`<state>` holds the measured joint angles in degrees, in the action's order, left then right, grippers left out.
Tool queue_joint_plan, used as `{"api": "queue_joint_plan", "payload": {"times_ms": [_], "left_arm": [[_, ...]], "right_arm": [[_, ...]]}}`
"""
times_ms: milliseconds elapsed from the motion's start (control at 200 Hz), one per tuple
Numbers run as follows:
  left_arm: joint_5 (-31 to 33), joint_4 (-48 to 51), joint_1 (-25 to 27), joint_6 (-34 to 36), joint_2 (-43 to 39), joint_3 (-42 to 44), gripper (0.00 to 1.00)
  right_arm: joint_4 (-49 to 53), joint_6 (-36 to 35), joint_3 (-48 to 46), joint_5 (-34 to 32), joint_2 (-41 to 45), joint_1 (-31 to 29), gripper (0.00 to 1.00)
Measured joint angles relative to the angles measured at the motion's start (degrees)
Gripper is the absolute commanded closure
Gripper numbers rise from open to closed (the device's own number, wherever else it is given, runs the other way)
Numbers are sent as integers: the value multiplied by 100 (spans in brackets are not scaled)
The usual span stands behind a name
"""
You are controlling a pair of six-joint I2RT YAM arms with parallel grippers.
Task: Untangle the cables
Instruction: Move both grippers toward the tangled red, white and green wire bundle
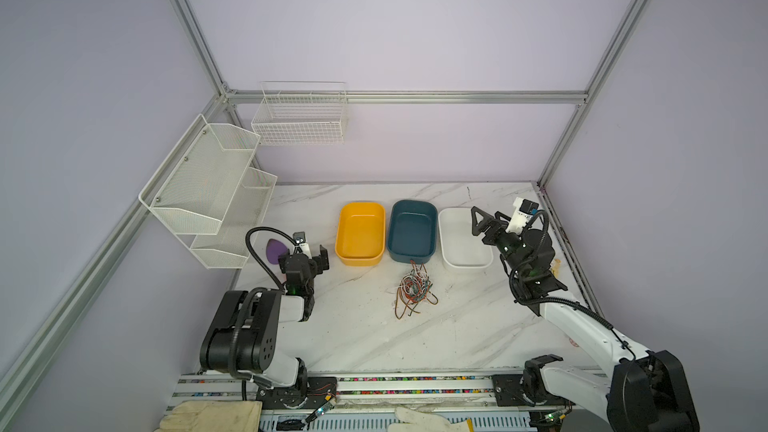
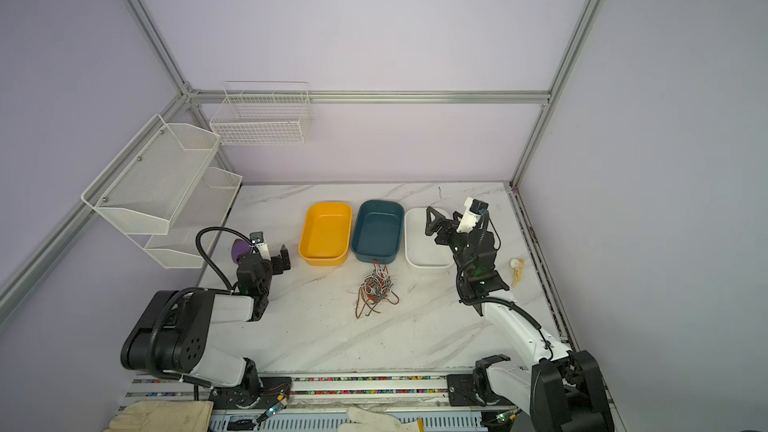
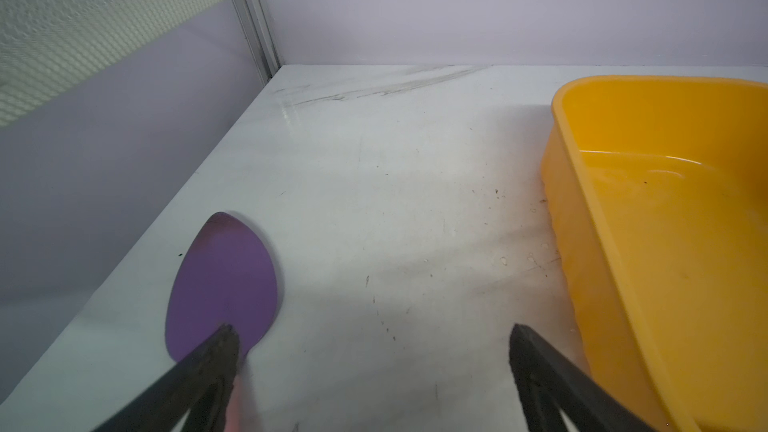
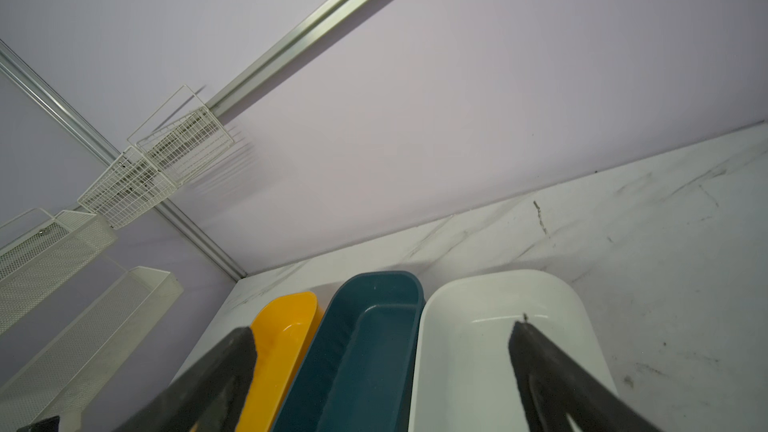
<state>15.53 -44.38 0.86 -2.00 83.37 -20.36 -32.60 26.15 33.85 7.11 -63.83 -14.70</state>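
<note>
Cables [image 1: 415, 290] are lying in 1 tangle between the 2 claws, touching neither. The left gripper [image 3: 371, 328] and right gripper [image 4: 382, 327] are both gaping wide, gripping nothing, the right one hanging over the white tub [image 1: 461, 243], 1 of 3.

White arms [image 1: 582, 326] — black joints, corrugated hoses [image 1: 248, 248].

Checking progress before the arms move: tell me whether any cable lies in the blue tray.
No, the blue tray holds nothing; the cables lie tangled on the table just in front of it.
</note>
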Motion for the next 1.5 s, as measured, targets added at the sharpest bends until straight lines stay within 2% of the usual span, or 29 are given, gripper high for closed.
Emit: {"api": "queue_joint_plan", "payload": {"times_ms": [120,235,420,540,605,745,905,990,1135,1295,1415,1500], "left_arm": [[127,1451,0,-376,-949,-527,0],[98,2914,0,-933,-1475,-1528,0],[-544,4959,-7,-1897,-2144,-2706,0],[-938,5934,-7,-2573,-2601,-2903,0],[-1355,6408,-11,-2900,-2914,-2892,0],[-2400,6470,2,-3357,-3526,-2629,0],[-2999,6594,173,-3779,-3838,-2055,0],[-3034,6767,400,-3932,-3840,-1853,0],[-2949,6977,1054,-4155,-3834,-1574,0],[-2752,7014,1744,-4382,-3764,-1443,0],[-2651,6948,2087,-4575,-3668,-1246,0],[-2614,6916,2245,-4715,-3633,-1104,0]], "right_arm": [[293,175,-11,461,-26,0,2],[505,258,-127,728,-42,-120,2],[1300,256,-146,525,-76,-977,3],[1711,354,-149,208,17,-1578,9],[1869,466,-149,94,52,-1858,14],[2098,713,-149,-186,9,-2387,18],[2170,1016,-326,-498,-70,-2949,23],[2127,1196,-505,-540,-234,-3080,31],[2041,1416,-699,-682,-743,-3119,38],[1873,1572,-778,-761,-925,-3161,45],[1674,1589,-739,-844,-1113,-3165,55],[1484,1655,-739,-887,-1274,-3167,56]]}}
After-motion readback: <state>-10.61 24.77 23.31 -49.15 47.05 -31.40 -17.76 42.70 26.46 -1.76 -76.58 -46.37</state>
